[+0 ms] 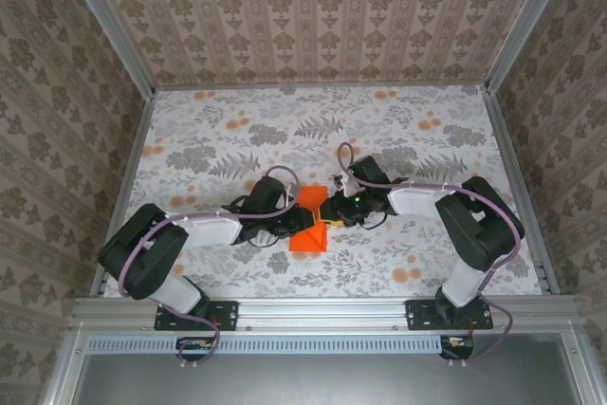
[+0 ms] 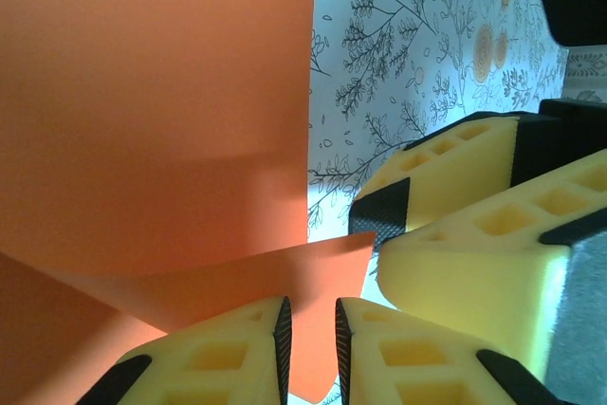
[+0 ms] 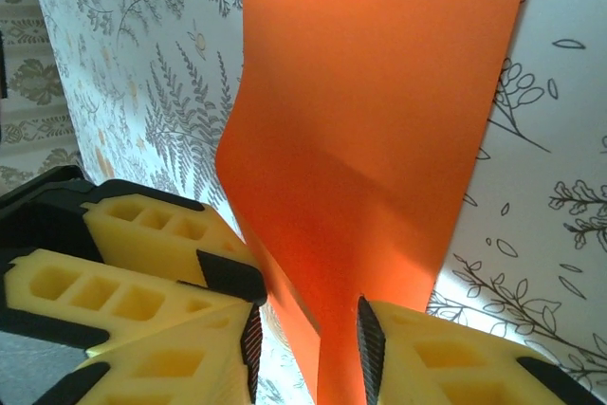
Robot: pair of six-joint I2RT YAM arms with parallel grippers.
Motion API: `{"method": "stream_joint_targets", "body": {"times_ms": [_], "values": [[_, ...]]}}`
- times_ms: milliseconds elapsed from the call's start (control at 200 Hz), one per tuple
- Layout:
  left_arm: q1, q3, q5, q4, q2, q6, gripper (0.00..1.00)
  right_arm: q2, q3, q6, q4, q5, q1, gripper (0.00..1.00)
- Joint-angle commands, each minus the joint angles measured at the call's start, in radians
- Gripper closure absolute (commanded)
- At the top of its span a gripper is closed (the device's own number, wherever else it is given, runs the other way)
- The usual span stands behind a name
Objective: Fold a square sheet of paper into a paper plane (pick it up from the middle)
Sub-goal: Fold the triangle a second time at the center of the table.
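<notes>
Orange sheet [image 1: 308, 237]: thin, matte, plain bright orange with sharp straight edges. It is no longer a flat square. In the top view it reads as a short upright rectangle, with a lifted flap at its 6 o'clock end.

Left wrist view: orange sheet [image 2: 152, 120] shows a soft shadowed bend across the panel. One pointed corner flap runs toward 3 o'clock.

Right wrist view: orange sheet [image 3: 379, 92] is a long strip that bows up and narrows toward 6 o'clock, smooth with no hard crease visible there.

Left gripper [image 1: 303, 221] sits on the sheet's 9 o'clock edge. In its own camera, left gripper [image 2: 312, 329] has yellow foam fingers [image 2: 228, 358] with ribbed black pads [image 2: 282, 348]. The jaws stand a narrow slot apart with the flap's edge inside. I can't tell whether the pads actually bite the paper.

Right gripper [image 1: 329, 211] is at the sheet's 3 o'clock edge, tip to tip with the left one. In its own camera, right gripper [image 3: 308, 329] has a wider gap with the bowed strip running between the pads. I can't tell if it is clamped or loose.

The sheet lies just on the 6 o'clock side of centre of the table [image 1: 237, 139], which has a pale cover printed with grey ferns and small pale orange flowers. Patterned walls [image 1: 322, 7] with a beige damask print and aluminium corner rails stand around the table.
</notes>
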Motion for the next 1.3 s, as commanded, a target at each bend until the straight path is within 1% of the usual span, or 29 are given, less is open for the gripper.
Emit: {"method": "stream_joint_targets", "body": {"times_ms": [0, 100, 205, 305, 355, 475, 645, 800, 1295], "values": [[0.007, -0.011, -0.004, -0.023, 0.004, 0.017, 0.78, 0.022, 0.003, 0.001, 0.030, -0.050, 0.004, 0.69], [0.006, -0.007, -0.001, -0.025, 0.003, 0.019, 0.79, 0.035, 0.005, 0.015, 0.066, -0.092, 0.004, 0.74], [0.007, -0.001, 0.001, -0.028, 0.003, 0.022, 0.80, 0.043, 0.012, 0.012, 0.055, -0.083, 0.002, 0.81], [0.007, 0.008, 0.006, -0.033, -0.003, 0.024, 0.80, 0.044, 0.023, -0.009, 0.019, -0.050, 0.001, 0.88], [0.008, 0.011, 0.008, -0.036, -0.004, 0.024, 0.80, 0.049, 0.037, -0.028, -0.018, -0.014, 0.001, 0.90], [0.011, 0.017, 0.018, -0.036, -0.004, 0.027, 0.79, 0.063, 0.057, -0.057, -0.067, 0.030, -0.004, 0.94], [0.014, 0.016, 0.026, -0.025, 0.000, 0.026, 0.79, 0.082, 0.071, -0.080, -0.096, 0.065, -0.007, 0.96], [0.016, 0.040, 0.031, -0.048, 0.006, 0.045, 0.79, 0.093, 0.088, -0.107, -0.116, 0.083, -0.007, 0.97], [0.015, 0.083, 0.048, -0.052, 0.068, 0.066, 0.80, 0.108, 0.111, -0.131, -0.128, 0.087, -0.007, 0.97]]}}
